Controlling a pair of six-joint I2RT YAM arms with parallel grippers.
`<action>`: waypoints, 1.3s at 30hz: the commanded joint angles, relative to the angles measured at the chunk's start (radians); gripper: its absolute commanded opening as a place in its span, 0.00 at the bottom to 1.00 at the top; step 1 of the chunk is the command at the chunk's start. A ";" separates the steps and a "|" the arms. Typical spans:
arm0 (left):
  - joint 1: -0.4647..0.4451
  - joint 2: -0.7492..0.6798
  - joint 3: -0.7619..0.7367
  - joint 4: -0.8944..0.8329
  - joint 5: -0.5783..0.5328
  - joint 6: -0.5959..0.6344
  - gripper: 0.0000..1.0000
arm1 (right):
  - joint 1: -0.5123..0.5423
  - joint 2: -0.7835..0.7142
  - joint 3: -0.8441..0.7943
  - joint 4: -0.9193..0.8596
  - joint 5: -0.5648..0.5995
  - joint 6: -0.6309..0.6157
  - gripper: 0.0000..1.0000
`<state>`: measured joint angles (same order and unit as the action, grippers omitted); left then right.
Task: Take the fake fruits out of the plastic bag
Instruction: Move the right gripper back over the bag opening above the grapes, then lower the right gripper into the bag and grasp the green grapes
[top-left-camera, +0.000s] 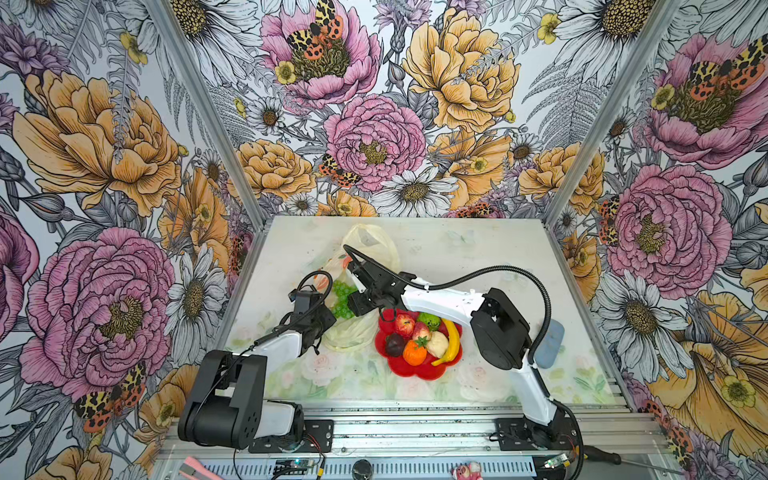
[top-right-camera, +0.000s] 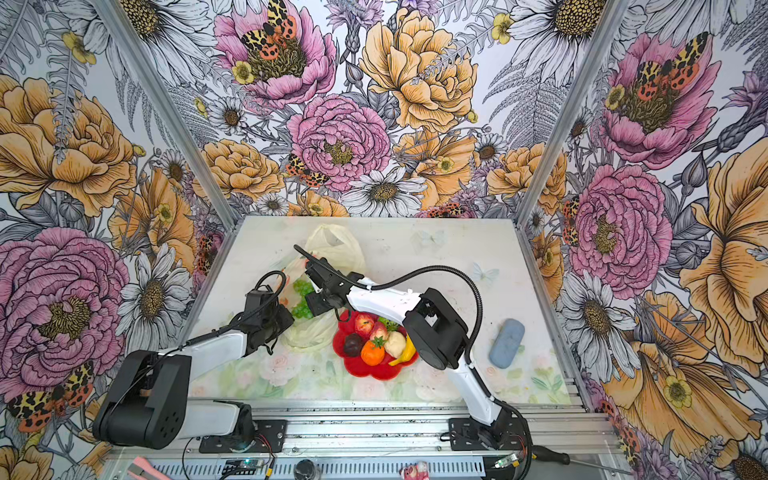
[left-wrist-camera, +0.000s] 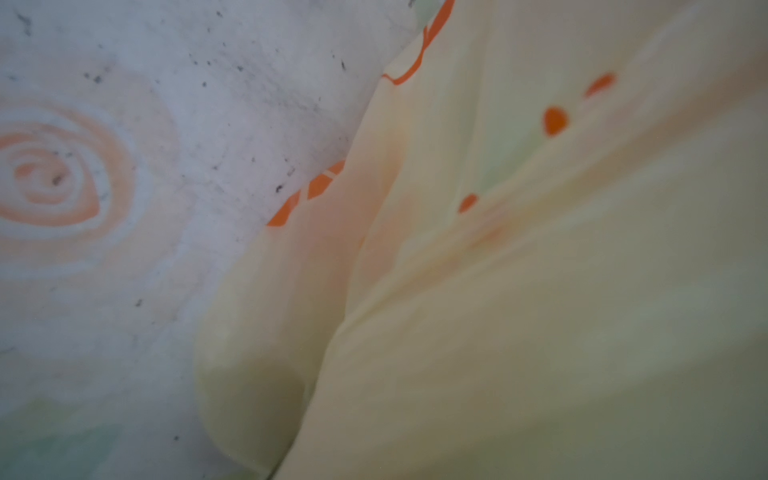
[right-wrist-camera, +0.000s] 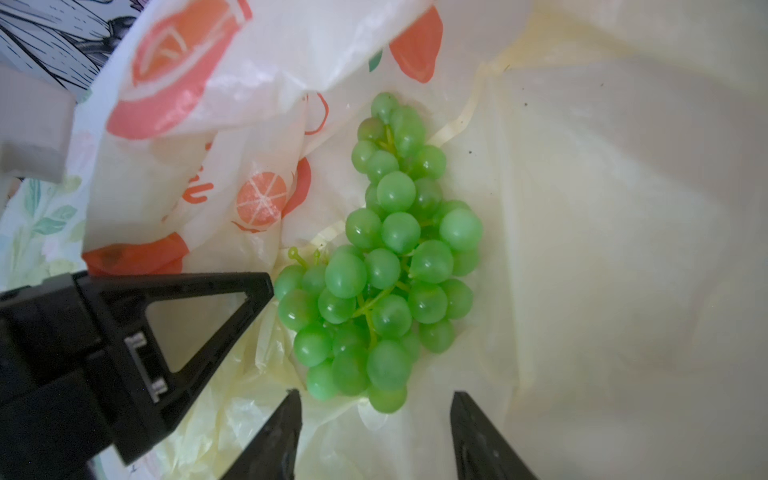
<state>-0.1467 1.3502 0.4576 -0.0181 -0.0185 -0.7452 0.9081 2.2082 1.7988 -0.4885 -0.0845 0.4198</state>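
The pale-yellow plastic bag (top-left-camera: 368, 245) (top-right-camera: 332, 245) lies crumpled at mid-table, its mouth spread. A green grape bunch (right-wrist-camera: 386, 270) (top-left-camera: 341, 296) rests inside on the film. My right gripper (right-wrist-camera: 376, 397) (top-left-camera: 351, 305) hovers just short of the bunch, open, a fingertip on either side of its nearest grapes. My left gripper (top-left-camera: 330, 318) is at the bag's left edge, and one finger (right-wrist-camera: 230, 328) lies on the film. The left wrist view is filled by bag (left-wrist-camera: 540, 291), which hides the jaws. The other fake fruits sit on the red plate (top-left-camera: 415, 372).
On the red plate (top-right-camera: 374, 374) are an apple (top-left-camera: 404, 324), a banana (top-left-camera: 451, 343), an orange (top-left-camera: 414, 352), a plum (top-left-camera: 394, 345), a strawberry and a cream piece. A grey-blue pad (top-left-camera: 549, 343) lies at the right. Floral walls enclose three sides.
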 joint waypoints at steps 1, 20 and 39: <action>-0.002 -0.008 -0.018 0.060 0.035 -0.014 0.22 | -0.008 0.033 0.055 0.003 -0.007 0.078 0.62; -0.016 0.022 -0.041 0.125 0.055 -0.039 0.16 | -0.014 0.168 0.157 0.004 -0.017 0.316 0.81; -0.056 0.052 -0.006 0.144 0.090 -0.031 0.13 | 0.004 0.324 0.265 -0.009 0.006 0.336 0.80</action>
<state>-0.1810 1.3830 0.4244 0.0929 0.0269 -0.7795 0.8982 2.4653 2.0411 -0.4755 -0.0727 0.7483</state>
